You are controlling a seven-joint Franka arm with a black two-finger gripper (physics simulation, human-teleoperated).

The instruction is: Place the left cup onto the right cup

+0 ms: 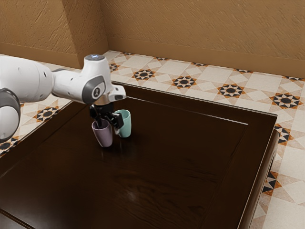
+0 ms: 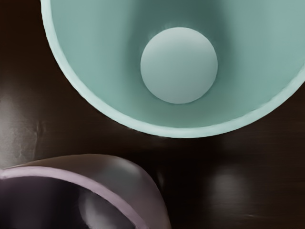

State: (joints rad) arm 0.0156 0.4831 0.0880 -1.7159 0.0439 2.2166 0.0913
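A mauve cup point(image 1: 102, 135) stands upright on the dark wooden table point(image 1: 181, 162), toward the exterior view's left. A teal cup point(image 1: 126, 122) stands close beside it, slightly farther back and to the right. My gripper point(image 1: 106, 126) hangs low over the mauve cup's rim on the side next to the teal cup. One finger reaches down inside the mauve cup and the other stands outside its wall, in the gap between the cups. The fingers stand wide apart, so the gripper is open. In the wrist view the mauve cup's rim point(image 2: 90, 179) lies just under my hand, with the teal cup's inside point(image 2: 178, 64) beyond it.
The table has a raised border point(image 1: 259, 157) all round. To the exterior view's right and front of the cups lies wide bare tabletop. Patterned floor tiles point(image 1: 228, 86) and a brown wall surround the table.
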